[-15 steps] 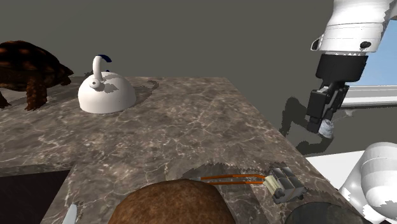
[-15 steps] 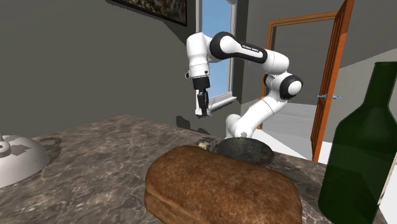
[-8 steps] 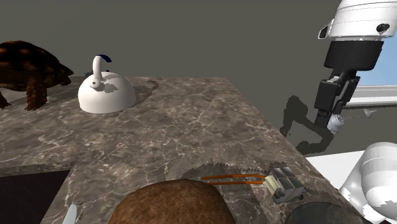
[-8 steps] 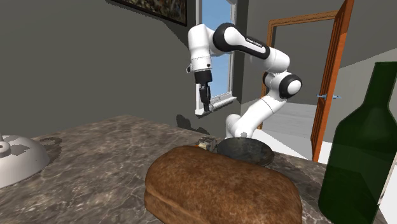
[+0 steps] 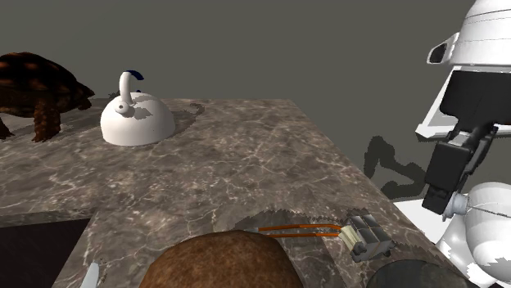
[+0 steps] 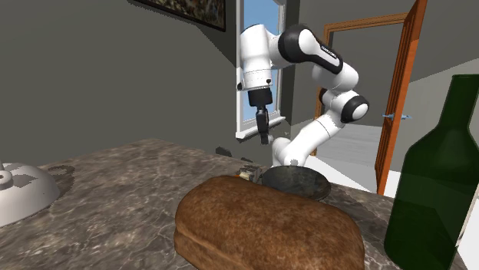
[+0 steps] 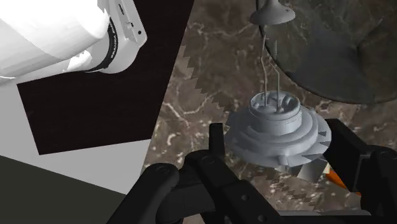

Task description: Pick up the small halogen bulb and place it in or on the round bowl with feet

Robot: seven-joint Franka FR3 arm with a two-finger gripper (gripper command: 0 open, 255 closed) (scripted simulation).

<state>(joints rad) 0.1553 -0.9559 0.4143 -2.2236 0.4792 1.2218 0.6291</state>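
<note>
Got the pincer (image 7: 278, 144) clamped on the small ribbed grey bulb (image 7: 277, 124), hanging above the marble surface (image 7: 210, 76), near the dark round bowl (image 7: 331, 57) but not in it yet. Got a brown loaf (image 6: 261, 222) right beside that bowl.

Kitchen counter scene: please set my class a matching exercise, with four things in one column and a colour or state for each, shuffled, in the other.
Column one:
1. halogen bulb
2. bottle
3. kettle
4. loaf

Column two:
A. dark green
B. brown
C. clasped between the fingers of the gripper
D. white, with a blue-tipped handle

Right pairs: 1-C, 2-A, 3-D, 4-B.
</note>
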